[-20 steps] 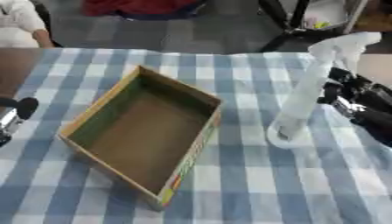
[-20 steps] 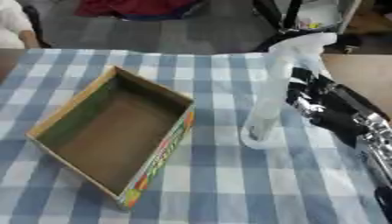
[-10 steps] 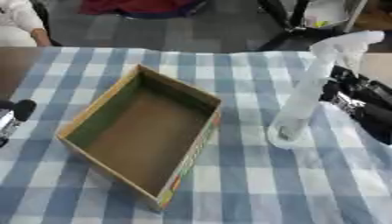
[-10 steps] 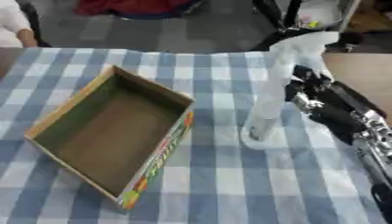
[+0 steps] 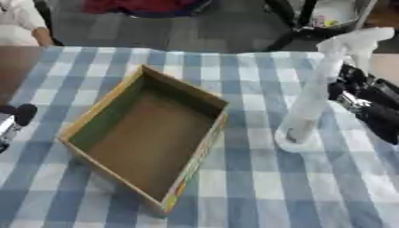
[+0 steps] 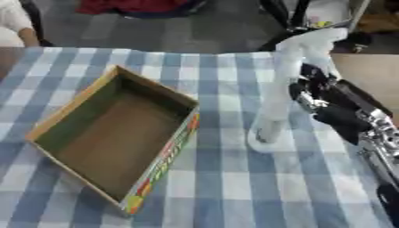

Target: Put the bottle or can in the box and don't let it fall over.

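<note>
Clear plastic spray bottle point(image 5: 311, 104) stands upright on the blue-and-white checked tablecloth point(image 5: 257, 196), just right of the open cardboard box point(image 5: 148, 133) and outside it. The right hand point(image 6: 327, 104) sits against the bottle's right side near its neck, but its fingers are open, not closed round it. At the left edge, only part of the left hand point(image 5: 14, 122) shows, its fingers unclear.

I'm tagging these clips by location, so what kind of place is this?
Probably an indoor lab or workshop set up for a robot trial. A table with a blue checked cloth holds just a box and a spray bottle, and dark stands or chair legs stand on the grey floor behind.
</note>
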Controlling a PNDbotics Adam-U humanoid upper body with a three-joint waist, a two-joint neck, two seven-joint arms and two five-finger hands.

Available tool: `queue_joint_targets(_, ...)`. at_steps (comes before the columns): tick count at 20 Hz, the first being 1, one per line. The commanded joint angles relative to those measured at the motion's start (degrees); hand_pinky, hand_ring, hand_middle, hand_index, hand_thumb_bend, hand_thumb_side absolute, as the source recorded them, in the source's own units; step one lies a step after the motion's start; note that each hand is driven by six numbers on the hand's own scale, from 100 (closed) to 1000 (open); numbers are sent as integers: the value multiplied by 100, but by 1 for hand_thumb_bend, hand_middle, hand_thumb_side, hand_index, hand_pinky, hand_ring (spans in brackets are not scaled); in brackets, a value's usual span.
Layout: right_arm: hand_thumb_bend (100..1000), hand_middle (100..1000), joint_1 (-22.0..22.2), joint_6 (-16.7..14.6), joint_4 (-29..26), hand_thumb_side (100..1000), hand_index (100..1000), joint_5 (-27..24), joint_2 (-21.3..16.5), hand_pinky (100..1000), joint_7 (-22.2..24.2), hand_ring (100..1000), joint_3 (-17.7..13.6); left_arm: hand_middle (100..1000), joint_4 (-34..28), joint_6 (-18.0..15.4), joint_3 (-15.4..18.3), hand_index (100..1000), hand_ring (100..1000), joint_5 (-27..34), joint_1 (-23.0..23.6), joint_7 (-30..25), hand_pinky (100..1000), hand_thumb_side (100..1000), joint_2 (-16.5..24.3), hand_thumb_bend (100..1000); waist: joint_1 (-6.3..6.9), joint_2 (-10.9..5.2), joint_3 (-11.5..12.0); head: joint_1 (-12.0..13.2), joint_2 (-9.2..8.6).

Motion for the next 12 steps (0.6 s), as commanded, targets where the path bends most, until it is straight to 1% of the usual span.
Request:
queue_joint_targets(1,100,1000,-113,-12,-47,385,963,-9,-134,874,16,1000,-67,733,-91,-14,16,864,555,17,-54,-21,1000,301,74,748,0,-77,15,-15,-92)
queue_joint_targets(5,100,1000,-120,-7,-61,402,960,-62,-111,874,48,1000,-60,733,-91,-13,19,864,555,14,-53,-25,1000,301,72,745,-6,-61,26,-20,-78)
queue_joint_targets(10,100,1000,-111,8,-87,402,960,-124,-100,874,94,1000,-65,733,-91,-14,22,864,555,13,-49,-29,1000,301,72,745,-8,-56,26,-16,-63)
queue_joint_targets(11,100,1000,-110,5,-97,425,960,-125,-97,876,101,1000,-66,733,-91,-14,22,864,554,13,-50,-29,1000,301,72,743,-8,-54,24,-16,-60)
queue_joint_targets(12,100,1000,-104,1,-123,417,960,-101,-89,877,128,1000,-73,733,-91,-14,23,864,554,15,-50,-31,1000,301,70,742,-8,-49,17,-14,-51)
